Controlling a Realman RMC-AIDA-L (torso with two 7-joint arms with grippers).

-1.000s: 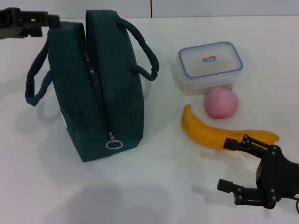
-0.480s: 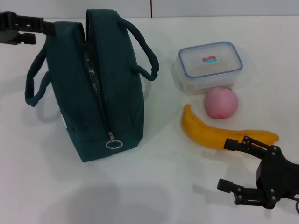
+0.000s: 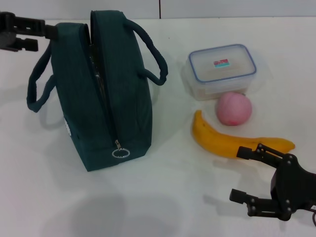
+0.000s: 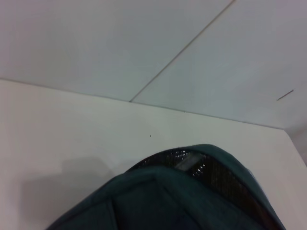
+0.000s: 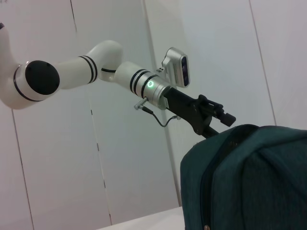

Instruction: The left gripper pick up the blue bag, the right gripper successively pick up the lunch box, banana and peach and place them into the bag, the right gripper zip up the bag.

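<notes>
The dark blue-green bag (image 3: 108, 94) stands upright at the left of the table, with its top zipper open. It also fills the near part of the left wrist view (image 4: 192, 201) and shows in the right wrist view (image 5: 249, 182). My left gripper (image 3: 44, 35) is open beside the bag's upper left corner, holding nothing; it also shows in the right wrist view (image 5: 218, 117). The clear lunch box (image 3: 222, 66) with a blue-rimmed lid, the pink peach (image 3: 234, 108) and the yellow banana (image 3: 222, 140) lie to the right of the bag. My right gripper (image 3: 237, 173) is open and empty, just in front of the banana.
The bag's two handles (image 3: 150, 49) loop outward on both sides. A round zipper pull (image 3: 120, 152) hangs at the bag's near end. The white table (image 3: 163, 197) runs to a wall at the back.
My left gripper has drawn slightly left beside the bag's top corner. The right arm and the objects have not moved.
</notes>
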